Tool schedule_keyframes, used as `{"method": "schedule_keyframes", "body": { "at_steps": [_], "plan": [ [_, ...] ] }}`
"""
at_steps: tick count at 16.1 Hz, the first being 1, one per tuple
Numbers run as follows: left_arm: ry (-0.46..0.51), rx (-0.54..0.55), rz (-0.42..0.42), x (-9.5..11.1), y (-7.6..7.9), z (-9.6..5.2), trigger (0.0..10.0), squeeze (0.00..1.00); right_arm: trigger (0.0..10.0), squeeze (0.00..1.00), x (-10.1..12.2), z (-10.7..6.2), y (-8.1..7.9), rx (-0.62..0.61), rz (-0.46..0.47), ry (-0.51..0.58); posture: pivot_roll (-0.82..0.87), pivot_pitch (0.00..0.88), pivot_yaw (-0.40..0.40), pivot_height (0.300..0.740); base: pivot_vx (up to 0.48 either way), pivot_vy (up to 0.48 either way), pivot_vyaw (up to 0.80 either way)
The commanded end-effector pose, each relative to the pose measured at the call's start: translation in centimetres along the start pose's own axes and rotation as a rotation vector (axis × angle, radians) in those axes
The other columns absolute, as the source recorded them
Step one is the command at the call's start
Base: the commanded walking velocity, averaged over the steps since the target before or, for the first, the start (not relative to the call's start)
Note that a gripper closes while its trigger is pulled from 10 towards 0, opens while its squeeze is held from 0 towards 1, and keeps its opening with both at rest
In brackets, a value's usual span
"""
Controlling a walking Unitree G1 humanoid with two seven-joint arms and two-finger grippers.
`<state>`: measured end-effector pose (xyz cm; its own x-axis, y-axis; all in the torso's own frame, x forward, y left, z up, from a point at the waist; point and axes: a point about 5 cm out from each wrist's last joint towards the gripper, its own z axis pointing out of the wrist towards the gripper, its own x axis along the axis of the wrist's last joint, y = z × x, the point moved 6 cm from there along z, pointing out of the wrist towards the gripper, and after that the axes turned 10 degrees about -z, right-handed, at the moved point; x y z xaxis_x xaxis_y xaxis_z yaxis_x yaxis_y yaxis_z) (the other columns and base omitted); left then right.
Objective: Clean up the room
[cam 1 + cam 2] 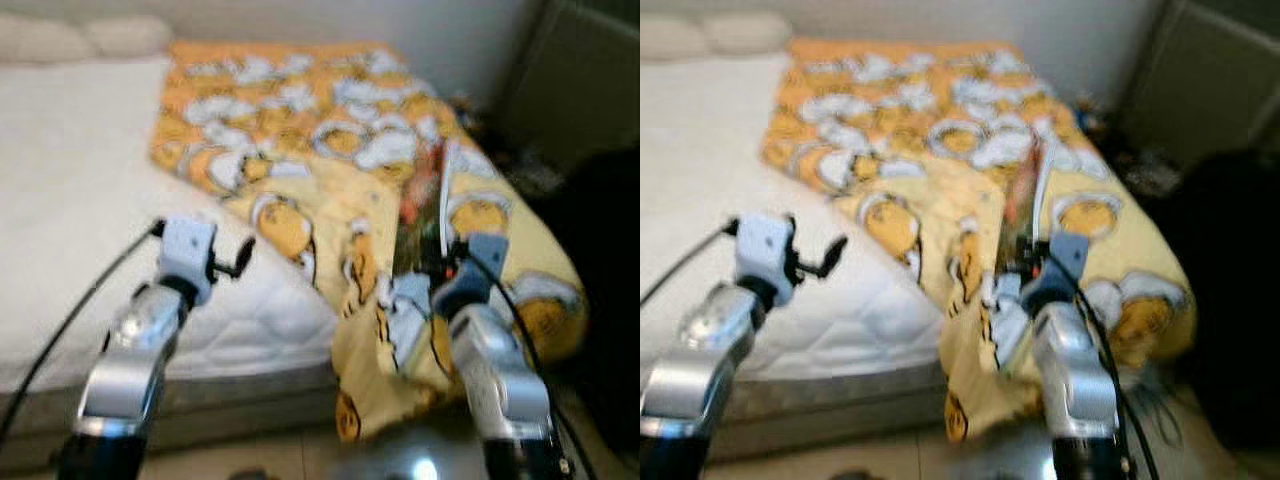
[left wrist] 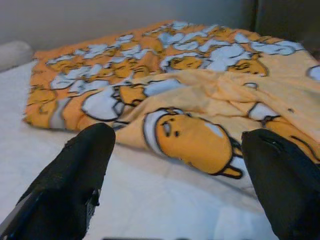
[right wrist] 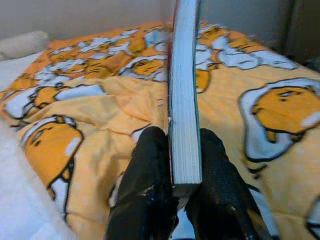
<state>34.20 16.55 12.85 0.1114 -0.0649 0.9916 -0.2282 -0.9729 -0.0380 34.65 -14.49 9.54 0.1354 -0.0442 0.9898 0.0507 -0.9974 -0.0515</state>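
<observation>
two fingers (image 3: 150, 170) pinch a book (image 3: 184, 100), probably over blanket (image 1: 330, 130).

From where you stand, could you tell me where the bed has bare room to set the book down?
The white mattress is bare from the pillows down to its near edge, bordered on the right by the yellow blanket; the open left claw hovers over it. The right side is crowded: rumpled blanket lies under the right claw, shut on the book.

A soft matt orange-yellow printed cloth blanket (image 2: 200, 100) is noted over a quilted white fabric mattress (image 1: 70, 200); smooth paper page edges are seen on the thin book (image 3: 184, 100).
</observation>
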Motion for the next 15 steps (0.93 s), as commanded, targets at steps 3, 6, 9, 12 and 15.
{"method": "schedule_keyframes", "body": {
  "at_steps": [3, 6, 9, 12, 15],
  "plan": [
    [0.000, -0.016, -0.005, -0.03, 0.69, 0.24, 10.0, 0.00, 10.0, 0.00, 1.73, 0.13, -0.02, 0.007, -0.031, 0.066, 0.11, 0.000, -0.021, 0.740, 0.000, 0.398, 0.00],
    [-0.001, -0.013, -0.007, -0.06, 0.59, 0.32, 10.0, 0.00, 10.0, 0.00, 1.72, 0.22, -0.19, 0.010, -0.032, 0.065, 0.10, 0.000, -0.018, 0.740, 0.000, 0.400, 0.00],
    [-0.001, -0.010, -0.010, -0.10, 0.49, 0.46, 10.0, 0.00, 10.0, 0.00, 1.78, 0.40, -0.27, 0.004, -0.032, 0.065, 0.09, 0.000, -0.010, 0.740, 0.000, 0.398, 0.00],
    [-0.002, -0.013, -0.013, -0.13, 0.56, 0.68, 10.0, 0.00, 10.0, 0.00, 2.02, 0.72, -0.33, -0.002, -0.033, 0.066, 0.09, 0.000, -0.012, 0.740, 0.000, 0.398, 0.00],
    [0.002, -0.004, -0.014, 0.02, 0.37, 0.81, 10.0, 0.00, 10.0, 0.00, 1.77, 0.70, -0.41, 0.003, -0.031, 0.055, 0.10, 0.000, -0.022, 0.740, 0.000, 0.399, 0.00]
  ]
}}
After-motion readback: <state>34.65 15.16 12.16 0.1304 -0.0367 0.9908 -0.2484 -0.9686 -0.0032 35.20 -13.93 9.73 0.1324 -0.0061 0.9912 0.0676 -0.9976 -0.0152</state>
